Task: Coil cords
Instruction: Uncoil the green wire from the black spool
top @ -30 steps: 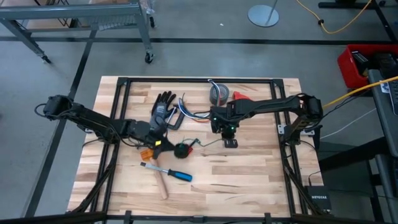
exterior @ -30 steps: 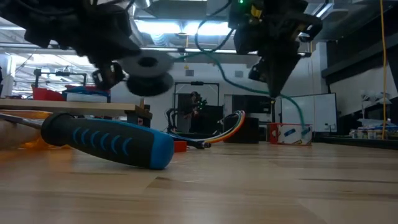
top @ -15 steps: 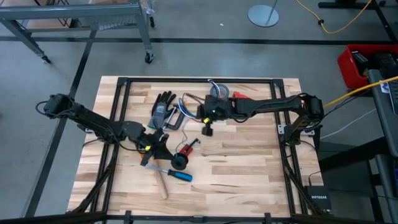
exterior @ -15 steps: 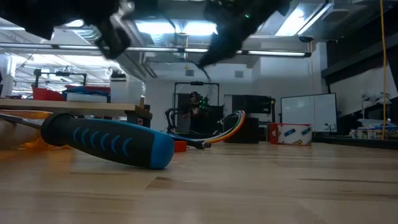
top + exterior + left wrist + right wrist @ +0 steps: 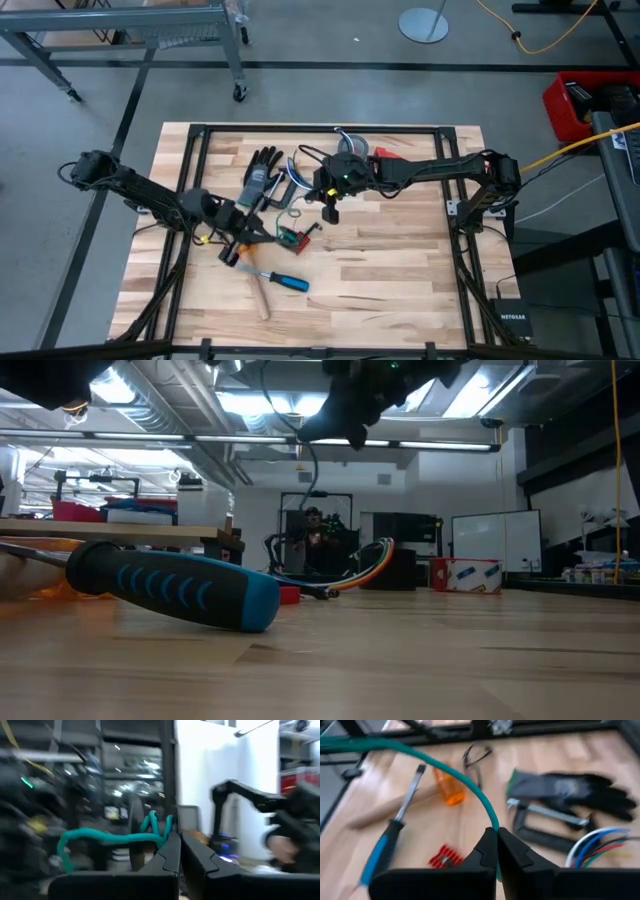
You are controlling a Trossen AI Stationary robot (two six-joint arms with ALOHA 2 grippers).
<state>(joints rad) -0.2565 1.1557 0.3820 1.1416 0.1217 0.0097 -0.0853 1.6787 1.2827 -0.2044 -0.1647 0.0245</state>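
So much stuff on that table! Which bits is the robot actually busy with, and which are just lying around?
In use: green cord, pinched by both the left pincer and the right pincer; wire bundle.

Lying about: screwdriver, glove, clamp, tape roll.

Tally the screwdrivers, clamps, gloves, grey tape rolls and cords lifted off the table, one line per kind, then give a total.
screwdriver: 1
clamp: 1
glove: 1
grey tape roll: 1
green cord, lifted: 1
Total: 5
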